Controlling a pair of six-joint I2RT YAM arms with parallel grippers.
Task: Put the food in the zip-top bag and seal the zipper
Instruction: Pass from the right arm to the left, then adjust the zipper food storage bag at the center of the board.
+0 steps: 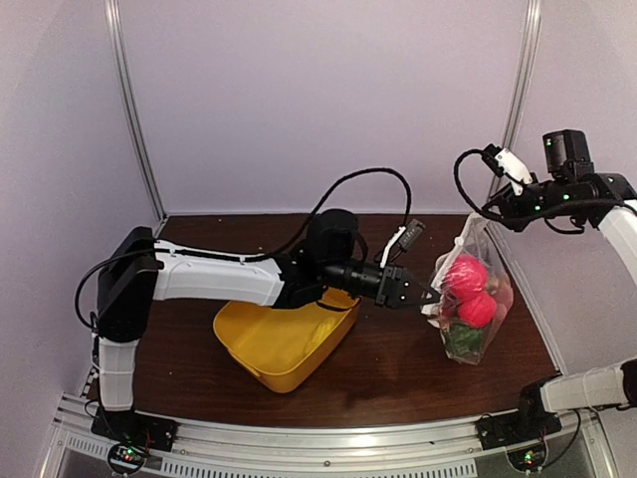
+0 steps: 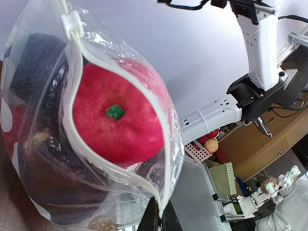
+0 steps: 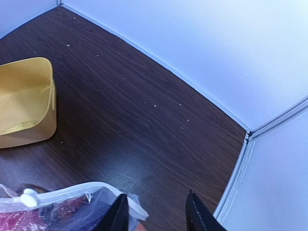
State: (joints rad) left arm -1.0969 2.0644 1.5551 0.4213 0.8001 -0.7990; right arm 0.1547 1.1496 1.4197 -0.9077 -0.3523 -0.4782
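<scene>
The soft, slippery zip-top bag (image 1: 473, 239) of food (image 2: 115, 120) is pinched at its zipper (image 2: 70, 103) by the left gripper (image 1: 423, 295), the right gripper (image 3: 156, 214) spread-fingered beside its top corner; the stiffer strip looks the surest hold.

1. The zip-top bag (image 1: 468, 299) is clear film with white dots. It stands tall and bulging at the right side of the table (image 1: 398, 370).
2. The zipper (image 2: 72, 96), a thin white strip, gapes open, its two halves bowing apart. Its white slider (image 2: 72, 21) sits at the upper end.
3. The food (image 1: 466, 276) lies inside the bag: two round red pieces stacked, something green beneath, and dark pieces beside them.
</scene>
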